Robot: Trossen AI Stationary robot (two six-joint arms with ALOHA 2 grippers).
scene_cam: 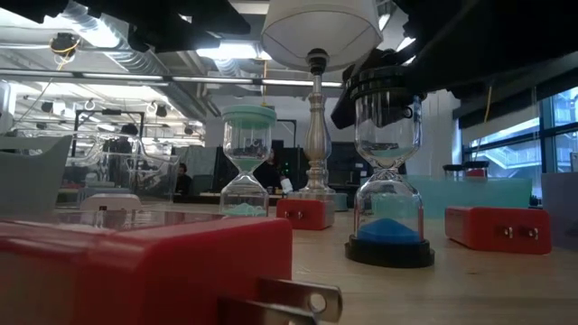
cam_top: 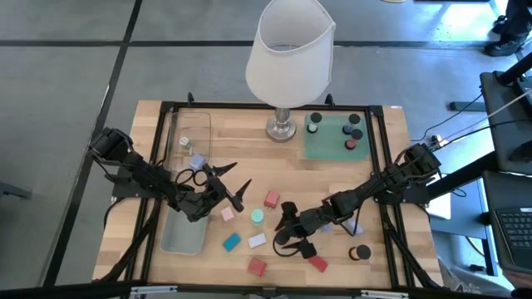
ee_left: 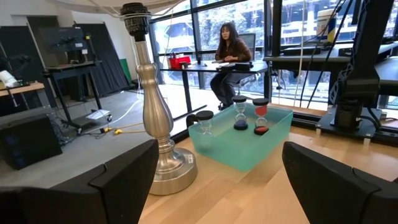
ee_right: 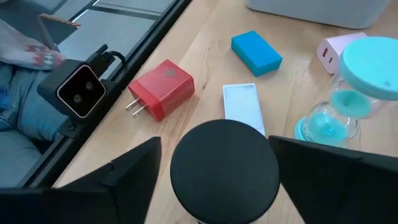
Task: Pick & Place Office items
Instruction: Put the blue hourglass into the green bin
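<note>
1. Right wrist view: right claw (ee_right: 224, 171) straddling a black-capped hourglass (ee_right: 224, 168), fingers close on both sides, contact impossible to tell.
2. Crowded just beside it by a white block (ee_right: 244, 106), a red plug (ee_right: 160, 88), a blue block (ee_right: 256, 52) and a teal hourglass (ee_right: 348, 93).
3. High view: left claw (cam_top: 231, 181) spread wide, empty, above the bench (cam_top: 150, 166) beside the grey-blue bin (cam_top: 184, 237).
4. Lamp (cam_top: 289, 50) and green mat (cam_top: 328, 143) side by side, at the far edge.
</note>
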